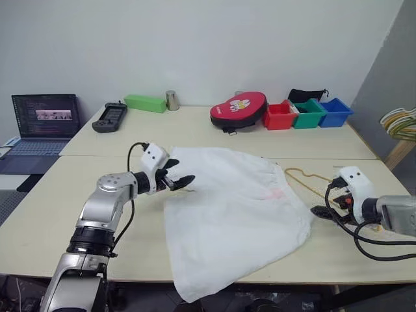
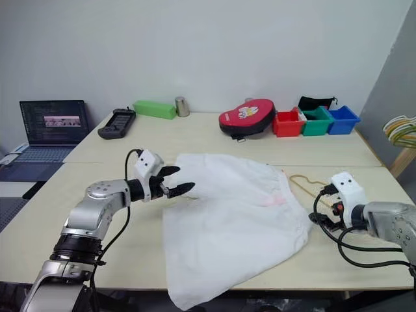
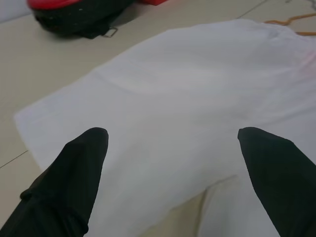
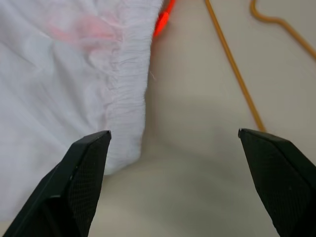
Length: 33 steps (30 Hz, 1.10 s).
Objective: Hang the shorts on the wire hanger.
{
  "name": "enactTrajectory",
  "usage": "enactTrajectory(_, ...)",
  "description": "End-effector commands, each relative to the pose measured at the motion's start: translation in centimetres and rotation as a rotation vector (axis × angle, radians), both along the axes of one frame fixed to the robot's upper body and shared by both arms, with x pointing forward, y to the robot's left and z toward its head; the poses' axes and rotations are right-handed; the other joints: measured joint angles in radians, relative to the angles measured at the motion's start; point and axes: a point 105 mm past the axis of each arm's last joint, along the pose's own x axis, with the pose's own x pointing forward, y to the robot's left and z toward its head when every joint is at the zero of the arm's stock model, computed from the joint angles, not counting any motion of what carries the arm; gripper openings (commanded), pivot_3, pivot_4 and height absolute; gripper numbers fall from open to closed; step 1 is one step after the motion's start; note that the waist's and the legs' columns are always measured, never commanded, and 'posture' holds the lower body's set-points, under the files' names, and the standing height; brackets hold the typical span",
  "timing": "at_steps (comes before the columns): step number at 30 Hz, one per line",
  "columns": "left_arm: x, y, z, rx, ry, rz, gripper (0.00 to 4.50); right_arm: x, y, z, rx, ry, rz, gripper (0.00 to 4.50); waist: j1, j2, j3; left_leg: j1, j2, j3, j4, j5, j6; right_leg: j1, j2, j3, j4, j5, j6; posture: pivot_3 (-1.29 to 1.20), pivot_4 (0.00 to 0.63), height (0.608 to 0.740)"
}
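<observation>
Left pincer (image 1: 184, 182): you see its black fingers spread wide, gripping nothing, poised at the left edge of the large white thin-fabric shorts (image 1: 237, 218).
Right pincer (image 1: 323, 210): released, empty, just right of the shorts.
Head views, shorts: spread flat on the beige table (image 1: 39, 221), one corner drooping over the near edge.
Head views, hanger: your thin yellow-gold wire hanger (image 1: 311, 179) lies flat between shorts and right pincer.
Left wrist view: parted fingers (image 3: 74, 177) hover above white cloth (image 3: 187, 98); red-and-black zip pouch (image 3: 74, 15) beyond.
Right wrist view: gathered waistband (image 4: 126, 89), orange-red cord (image 4: 165, 19), hanger wire (image 4: 237, 74) beside it, between parted fingers (image 4: 81, 173).
</observation>
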Motion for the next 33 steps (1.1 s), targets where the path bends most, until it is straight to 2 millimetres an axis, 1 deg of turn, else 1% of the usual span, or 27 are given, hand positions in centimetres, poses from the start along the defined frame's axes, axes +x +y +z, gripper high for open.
enactTrajectory(1,1.7,1.2,0.8,-0.053,-0.003,0.121,4.50,0.9,1.0,1.4,0.015,-0.059,0.137,4.29,0.003,-0.001,0.001,0.000,0.000,0.000,0.000,0.000,0.000,0.000,0.000,0.000,0.000,0.000,0.000,0.23,0.000,0.740)
enactTrajectory(6,4.1,2.5,0.0,-0.064,0.028,0.263,4.50,2.3,1.0,1.3,0.030,-0.081,0.118,4.29,0.015,-0.003,0.001,-0.001,0.000,-0.002,0.002,0.000,0.000,0.002,-0.001,-0.002,-0.003,0.001,0.001,0.23,0.000,0.740)
enactTrajectory(8,4.8,2.2,-0.2,-0.099,0.056,0.274,4.50,2.6,1.3,1.2,0.047,-0.082,0.098,4.29,0.023,-0.003,0.001,-0.001,-0.001,-0.002,0.001,0.000,0.000,0.002,-0.001,-0.002,-0.004,0.002,0.001,0.23,0.000,0.740)
enactTrajectory(10,5.2,2.2,-0.4,-0.147,0.097,0.302,4.50,2.6,1.4,1.0,0.054,-0.080,0.082,4.29,0.029,-0.003,0.001,-0.002,-0.001,-0.001,0.001,0.000,0.000,0.001,-0.002,-0.002,-0.005,0.002,0.001,0.21,0.000,0.740)
enactTrajectory(13,5.2,2.7,-0.8,-0.211,0.184,0.338,4.50,1.4,2.1,1.1,0.064,-0.065,0.143,4.29,0.034,-0.003,0.001,-0.004,-0.002,-0.001,0.001,0.000,0.000,0.000,-0.004,-0.002,-0.005,0.002,0.001,0.19,0.000,0.740)
enactTrajectory(16,4.3,2.5,-1.0,-0.301,0.299,0.288,4.50,-0.4,3.4,1.9,0.054,-0.090,0.291,4.29,0.033,-0.003,0.001,-0.005,-0.003,-0.002,0.001,0.000,0.000,-0.001,-0.004,-0.002,-0.005,0.002,0.001,0.18,0.000,0.740)
enactTrajectory(20,2.1,2.1,-0.8,-0.338,0.413,0.186,4.50,-1.1,4.9,3.8,0.078,-0.170,0.378,4.29,0.023,-0.003,0.001,-0.004,-0.003,-0.002,0.001,0.000,0.000,-0.001,-0.004,-0.004,-0.004,0.002,0.001,0.17,0.000,0.740)
enactTrajectory(22,-0.3,1.3,0.1,-0.326,0.448,0.045,4.50,-1.2,5.9,4.6,0.087,-0.207,0.416,4.29,0.010,-0.003,0.001,-0.003,-0.003,-0.001,0.001,0.000,0.000,0.000,-0.004,-0.003,-0.003,0.002,0.002,0.17,0.000,0.740)
enactTrajectory(24,-2.9,0.6,0.6,-0.290,0.475,-0.083,4.50,-1.3,6.8,4.9,0.072,-0.236,0.460,4.29,-0.007,-0.003,0.001,-0.002,-0.002,-0.002,0.001,0.000,0.000,0.002,-0.004,-0.003,-0.003,0.002,0.002,0.18,0.000,0.740)
enactTrajectory(25,-4.1,0.3,0.7,-0.257,0.483,-0.140,4.50,-1.4,7.2,4.8,0.055,-0.254,0.482,4.29,-0.011,-0.003,0.001,-0.001,-0.001,-0.001,0.001,0.000,0.000,0.002,-0.004,-0.001,-0.003,0.002,0.002,0.18,0.000,0.740)
enactTrajectory(27,-5.7,0.1,0.4,-0.193,0.500,-0.212,4.50,-1.4,7.7,4.6,0.035,-0.274,0.502,4.29,-0.015,-0.003,0.001,-0.001,-0.001,-0.003,0.001,0.000,0.000,0.002,-0.004,-0.001,-0.004,0.002,0.001,0.18,0.000,0.740)
enactTrajectory(29,-6.5,0.2,-0.4,-0.117,0.504,-0.239,4.50,-1.6,8.2,4.2,0.033,-0.284,0.524,4.29,-0.014,-0.003,0.001,-0.001,-0.001,-0.004,0.001,0.000,-0.001,0.002,-0.004,-0.002,-0.004,0.002,0.001,0.19,0.000,0.740)
enactTrajectory(32,-6.5,0.7,-1.6,0.007,0.465,-0.248,4.50,-2.4,9.3,4.1,0.062,-0.294,0.564,4.29,-0.006,-0.002,0.002,0.000,-0.001,-0.004,0.001,0.000,-0.001,0.004,-0.004,-0.002,-0.004,0.001,0.002,0.19,0.000,0.740)
enactTrajectory(33,-6.1,0.9,-2.4,0.044,0.443,-0.242,4.50,-3.0,9.9,3.8,0.075,-0.292,0.586,4.29,-0.001,-0.002,0.002,0.000,-0.002,-0.004,0.001,0.000,-0.001,0.004,-0.004,-0.002,-0.004,0.001,0.002,0.18,0.000,0.740)
